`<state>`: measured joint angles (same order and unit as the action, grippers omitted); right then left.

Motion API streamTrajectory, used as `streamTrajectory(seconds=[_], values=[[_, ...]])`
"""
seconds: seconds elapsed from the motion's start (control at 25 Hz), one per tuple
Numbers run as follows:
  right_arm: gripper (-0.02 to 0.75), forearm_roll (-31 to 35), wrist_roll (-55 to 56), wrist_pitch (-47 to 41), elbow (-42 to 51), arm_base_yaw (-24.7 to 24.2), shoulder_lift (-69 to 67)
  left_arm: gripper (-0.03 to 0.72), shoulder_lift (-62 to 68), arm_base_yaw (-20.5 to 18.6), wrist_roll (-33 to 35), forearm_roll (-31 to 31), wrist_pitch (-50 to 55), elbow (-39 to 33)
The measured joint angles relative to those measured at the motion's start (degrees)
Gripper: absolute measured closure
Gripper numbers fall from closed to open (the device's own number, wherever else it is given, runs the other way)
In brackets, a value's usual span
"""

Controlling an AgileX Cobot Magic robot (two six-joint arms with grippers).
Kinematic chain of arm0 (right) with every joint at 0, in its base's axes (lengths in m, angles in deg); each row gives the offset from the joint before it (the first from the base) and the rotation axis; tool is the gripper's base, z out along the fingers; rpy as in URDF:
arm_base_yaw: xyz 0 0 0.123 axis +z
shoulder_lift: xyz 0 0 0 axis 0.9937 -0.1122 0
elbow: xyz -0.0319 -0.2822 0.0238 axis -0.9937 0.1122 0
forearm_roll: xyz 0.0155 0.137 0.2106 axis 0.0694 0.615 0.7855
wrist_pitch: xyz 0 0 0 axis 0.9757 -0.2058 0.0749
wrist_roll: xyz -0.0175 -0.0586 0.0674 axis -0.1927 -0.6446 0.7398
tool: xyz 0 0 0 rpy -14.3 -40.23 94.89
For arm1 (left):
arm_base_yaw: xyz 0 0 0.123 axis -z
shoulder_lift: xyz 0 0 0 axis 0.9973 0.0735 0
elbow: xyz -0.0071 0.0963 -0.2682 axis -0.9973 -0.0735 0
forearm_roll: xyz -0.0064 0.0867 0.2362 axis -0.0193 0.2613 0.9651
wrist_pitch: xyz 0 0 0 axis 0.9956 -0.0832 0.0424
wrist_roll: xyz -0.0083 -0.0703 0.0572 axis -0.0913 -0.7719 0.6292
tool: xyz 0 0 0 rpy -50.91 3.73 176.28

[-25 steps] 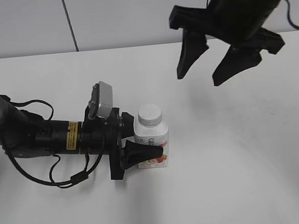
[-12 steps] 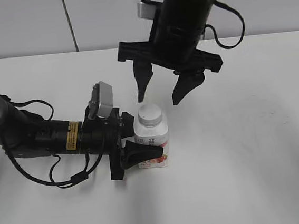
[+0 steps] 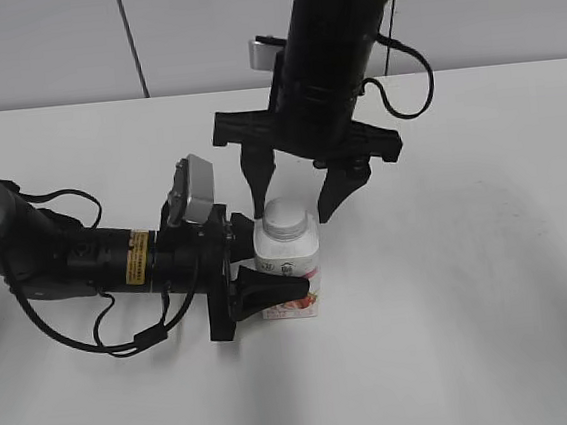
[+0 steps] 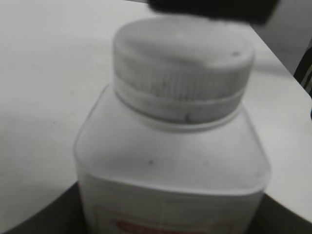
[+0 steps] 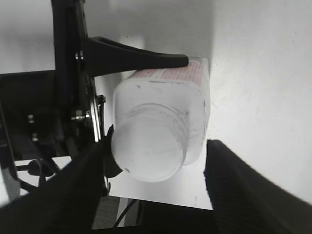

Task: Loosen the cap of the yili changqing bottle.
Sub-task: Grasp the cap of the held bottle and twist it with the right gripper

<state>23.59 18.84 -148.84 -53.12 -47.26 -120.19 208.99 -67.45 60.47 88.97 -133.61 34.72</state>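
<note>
The yili changqing bottle [image 3: 291, 277] stands upright on the white table, white with a pink-red label. Its white cap [image 3: 286, 217] is on the neck. My left gripper [image 3: 263, 280] lies level from the left and is shut on the bottle's body. The left wrist view shows the bottle [image 4: 170, 190] and cap [image 4: 183, 63] close up. My right gripper [image 3: 293, 204] hangs open over the cap, one finger on each side, not touching. In the right wrist view the cap [image 5: 148, 148] sits between the two dark fingers [image 5: 241, 190], and the bottle [image 5: 192, 97] is below.
The white table [image 3: 471, 285] runs to a grey wall at the back. The left arm and its cables [image 3: 67, 258] lie across the table's left part. The right arm [image 3: 334, 57] comes down from above.
My right gripper has come down and to the left, from high at the upper right to straddling the cap. The left gripper and bottle have not moved.
</note>
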Motion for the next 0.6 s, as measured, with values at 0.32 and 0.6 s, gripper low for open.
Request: streamTrajectory(seconds=[0.32,0.6], values=[[0.227,-0.3,0.3,0.4,0.0,0.1,-1.0,0.275,0.0,0.0,0.0,0.0,0.0,0.0],[0.228,-0.3,0.3,0.6,0.0,0.1,-1.1,0.275,0.0,0.0,0.0,0.0,0.0,0.0]])
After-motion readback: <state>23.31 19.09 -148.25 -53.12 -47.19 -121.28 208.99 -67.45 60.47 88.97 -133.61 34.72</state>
